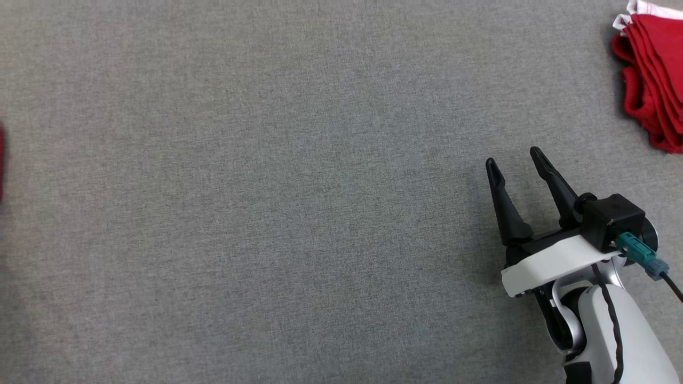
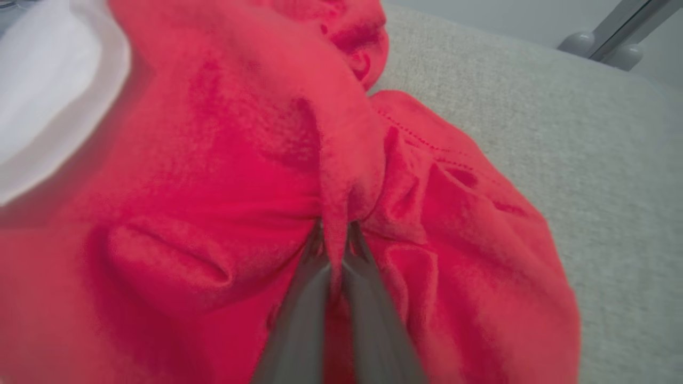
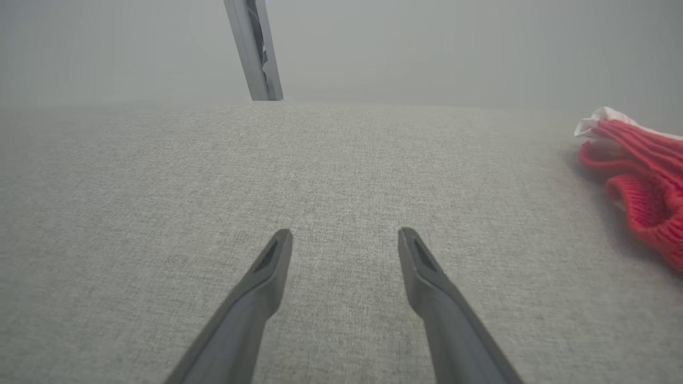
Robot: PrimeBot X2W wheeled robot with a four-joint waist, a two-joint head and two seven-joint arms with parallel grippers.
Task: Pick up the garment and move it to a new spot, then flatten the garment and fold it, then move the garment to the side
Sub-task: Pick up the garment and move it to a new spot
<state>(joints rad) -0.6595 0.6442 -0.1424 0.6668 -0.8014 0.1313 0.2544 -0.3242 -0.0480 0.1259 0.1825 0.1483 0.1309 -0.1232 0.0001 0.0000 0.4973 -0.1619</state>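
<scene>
A grey cloth-covered desk (image 1: 299,202) takes up most of the head view, and its middle is bare fabric. The red garment (image 2: 213,176) lies bunched and creased at the desk's left side. In the left wrist view it spreads wide across the cloth, with the desk's rounded edge running close behind it. A blurred white patch (image 2: 48,90) sits at the upper left of that view, touching the red cloth; whether it belongs to the garment cannot be told. In the head view a thin sliver of red (image 1: 1,160) shows at the left border.

A folded pile of red cloth (image 1: 653,80) with white trim rests near the desk's far right corner, well apart from the garment. It also shows at the right of the right wrist view (image 3: 640,181), where a ribbed knit edge can be made out.

The right hand (image 1: 513,158) hovers over the desk's near right part, short of the pile. Its two dark fingers are spread wide with nothing between them, as the right wrist view (image 3: 346,234) confirms.

The left hand (image 2: 335,229) is closed tight, its fingers (image 2: 299,309) pinching a raised ridge of the garment between them.

A grey metal post (image 3: 253,48) stands beyond the desk's far edge.
</scene>
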